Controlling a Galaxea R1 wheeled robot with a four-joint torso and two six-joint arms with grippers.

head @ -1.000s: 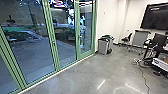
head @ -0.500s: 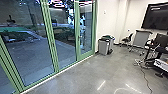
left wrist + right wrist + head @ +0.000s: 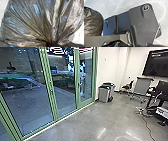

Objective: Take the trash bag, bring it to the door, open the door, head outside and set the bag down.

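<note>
The trash bag (image 3: 31,23), dark, shiny and translucent, spreads in pleats in the left wrist view. Its folds draw together tightly at my left gripper (image 3: 51,44), which is shut on the gathered plastic. In the right wrist view the rounded, wrinkled side of the same bag (image 3: 92,22) hangs beside the robot's own dark plate. Green-framed glass doors (image 3: 78,87) stand closed ahead and to the left in the head view, with a small handle on the frame. Paving and planting lie beyond the glass.
Grey bins (image 3: 104,94) stand against the white wall just right of the doors. Farther right are a chair (image 3: 127,87), a grey wheeled cart (image 3: 142,87), a wall screen (image 3: 157,63) and a desk area. A dark cable (image 3: 148,126) trails over the polished concrete floor (image 3: 100,119).
The head camera has moved a little: the cart, cable and desk area have slid rightward in its picture, while the nearer door frames have slid leftward. The doors remain closed.
</note>
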